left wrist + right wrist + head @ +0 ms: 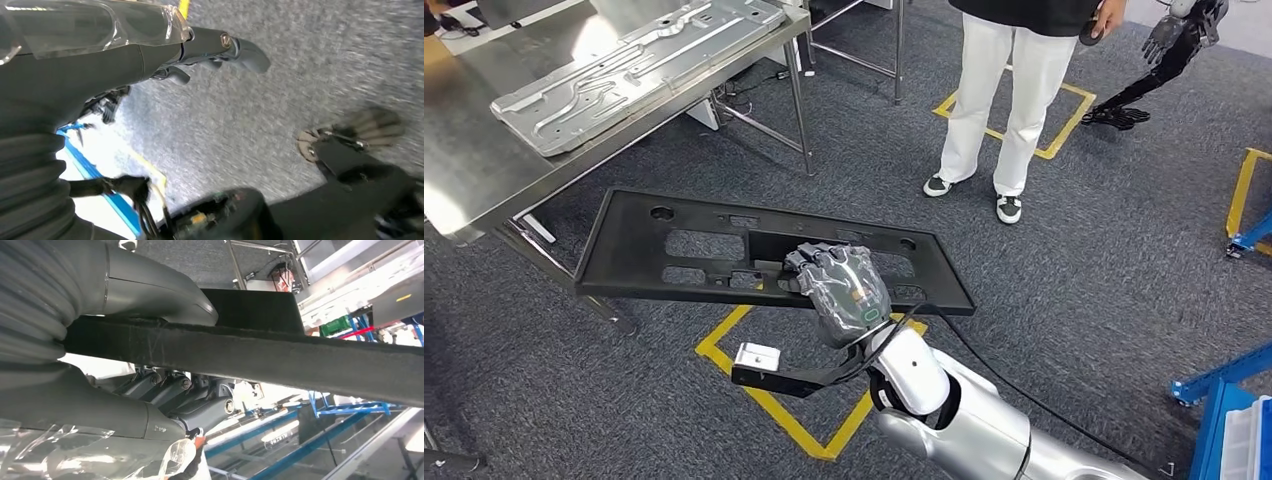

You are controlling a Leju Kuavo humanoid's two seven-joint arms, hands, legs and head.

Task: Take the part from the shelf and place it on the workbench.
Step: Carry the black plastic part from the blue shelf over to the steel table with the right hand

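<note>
The right hand (839, 290) had the black panel (684, 245) by its near long edge, roughly mid-length, fingers curled over the top. In the right wrist view the thumb (150, 287) sat on one face of the edge and the fingers (170, 390) on the other, so it was a proper clamp grip. The panel was in the air, roughly level, just beside the steel workbench (464, 150) and below its top, its near-left corner nearest the bench leg.

The left hand (150, 55) hung over the carpet with nothing in it. Its fingers were extended, not curled.

Handling, my read: the panel was a long, flat plastic moulding with cutouts, stiff and probably light. One-handed from one edge, though, it would lever on the grip and want to droop or swing at the ends. The surface looked matte, so not too slippery. Mid-length on the edge seemed the right place to hold it.

A grey metal pressing (634, 65) was lying on the workbench top, so free space there looked limited. A person (1004, 90) stood beyond the panel, well apart from the workbench.
</note>
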